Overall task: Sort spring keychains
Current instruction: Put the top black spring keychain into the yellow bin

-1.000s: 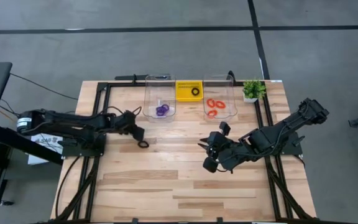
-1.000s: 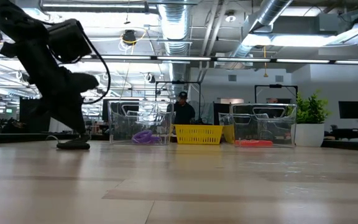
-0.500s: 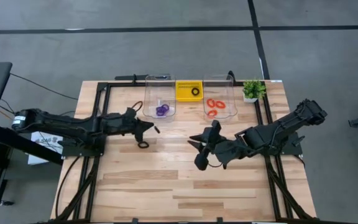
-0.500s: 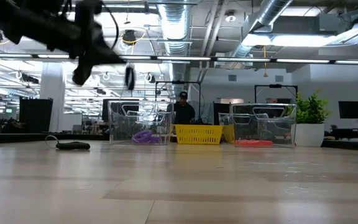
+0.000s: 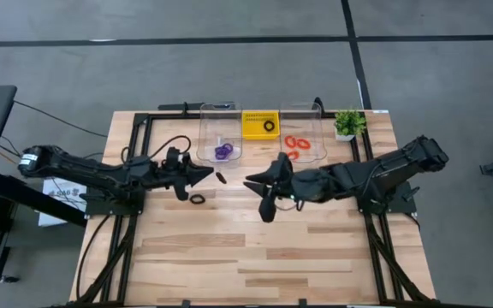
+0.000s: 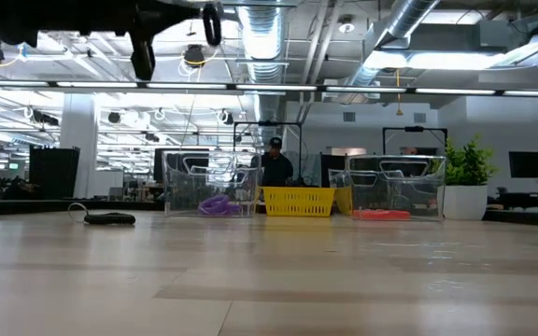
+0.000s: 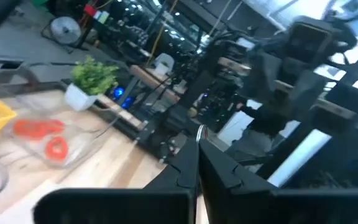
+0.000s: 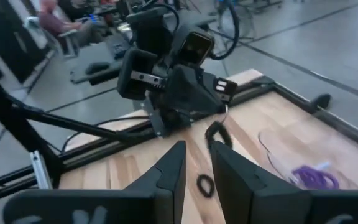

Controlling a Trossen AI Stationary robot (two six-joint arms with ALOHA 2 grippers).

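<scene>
**Left claw lifts a black ring clear of the counter**

Our left claw (image 5: 213,175) has risen off the counter (image 5: 255,257) and swung toward the right claw. A second ago it was down on the wood, well short of the basket; now it hangs in the air, clenched on a black spring keychain (image 5: 221,178) that dangles at its tip. In the low view that ring (image 6: 212,24) hangs near the ceiling lights, well above the surface. We judge this to be the carry toward the right claw; another black keychain (image 5: 269,126) already lies in the yellow basket.

Our right claw (image 5: 261,189) has meanwhile pushed in from the far side and now sits below the basket, nearly facing the left one. Its fingers (image 8: 166,177) stand slightly parted with nothing between them. Why it has come in we cannot say.

Farther out, one black keychain (image 5: 197,198) is left on the wood, away from the basket and just beneath the left claw; it has not moved across the three moments. The purple keychains (image 5: 222,152) lie in the clear bin (image 5: 205,137) left of the basket and the orange-red keychains (image 5: 293,147) in the clear bin (image 5: 317,133) on its right, both unchanged. So the sorting looks nearly done: one black ring in transit, one waiting.
</scene>
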